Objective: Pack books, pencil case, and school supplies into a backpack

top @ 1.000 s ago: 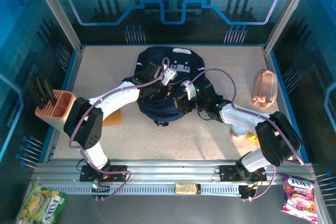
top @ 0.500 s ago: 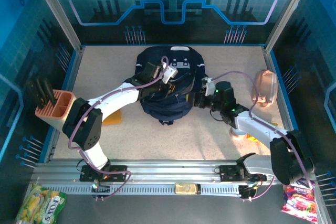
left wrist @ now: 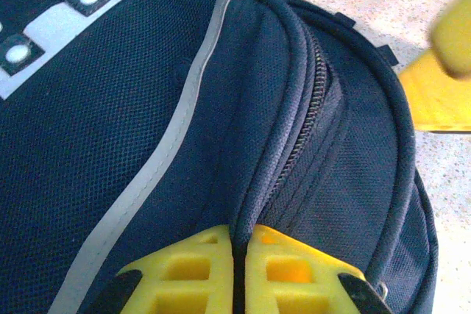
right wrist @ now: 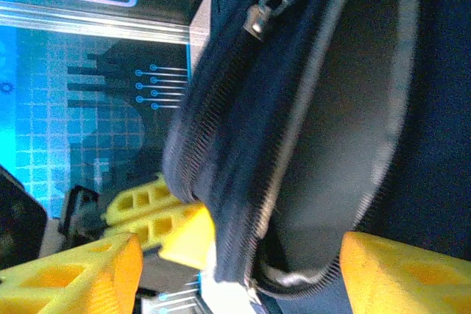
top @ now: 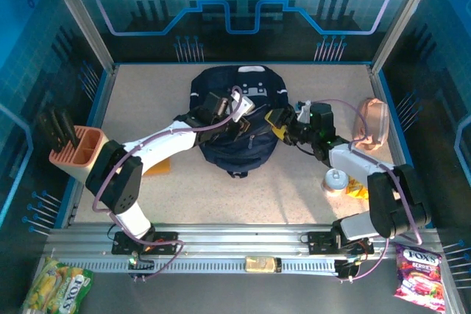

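Backpack (top: 237, 112) lies mid-worktop (top: 309, 82), dark navy with a pale stripe. Left pincer (left wrist: 239, 244) is pressed together, pinching a fold of backpack fabric just beside the zipper (left wrist: 309, 126). Right pincer (top: 277, 123) sits at the bag's right edge with its yellow fingers (right wrist: 81, 273) wide apart; the zippered rim of the bag runs between them and nothing is gripped. Pencil case (top: 372, 124) is on the worktop by the right wall, well apart from the bag. Orange pad (top: 157, 166) lies flat, partly under the left arm. Pink rack (top: 75, 154) is at the left edge.
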